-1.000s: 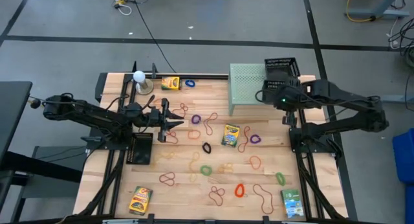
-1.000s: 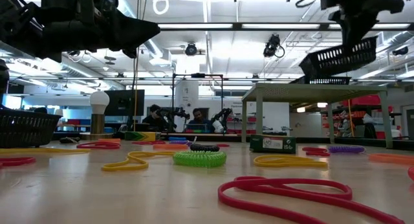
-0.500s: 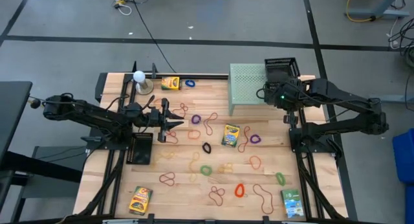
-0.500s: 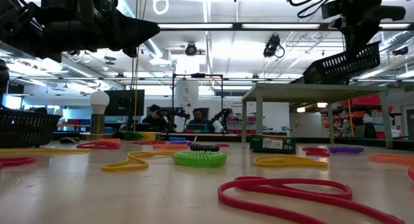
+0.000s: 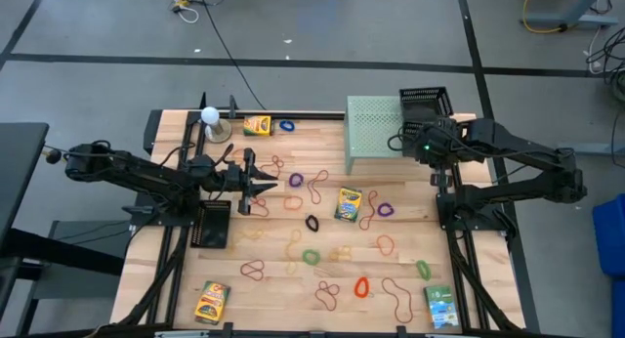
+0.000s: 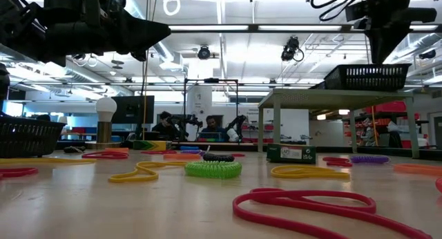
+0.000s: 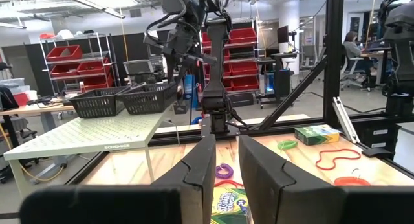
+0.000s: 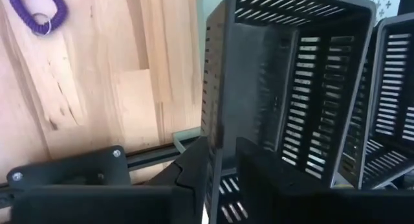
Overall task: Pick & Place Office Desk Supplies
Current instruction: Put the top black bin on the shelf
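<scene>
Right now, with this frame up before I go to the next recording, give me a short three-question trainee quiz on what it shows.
1. True or false: the black basket sits level on the green stand.
2. The right gripper is directly above: A) the white ball, B) the basket's rim, C) the table's near edge.
3. In the low view, what colour is the coiled loop at mid-table?

Key: 1 true; 2 B; 3 green.
</scene>
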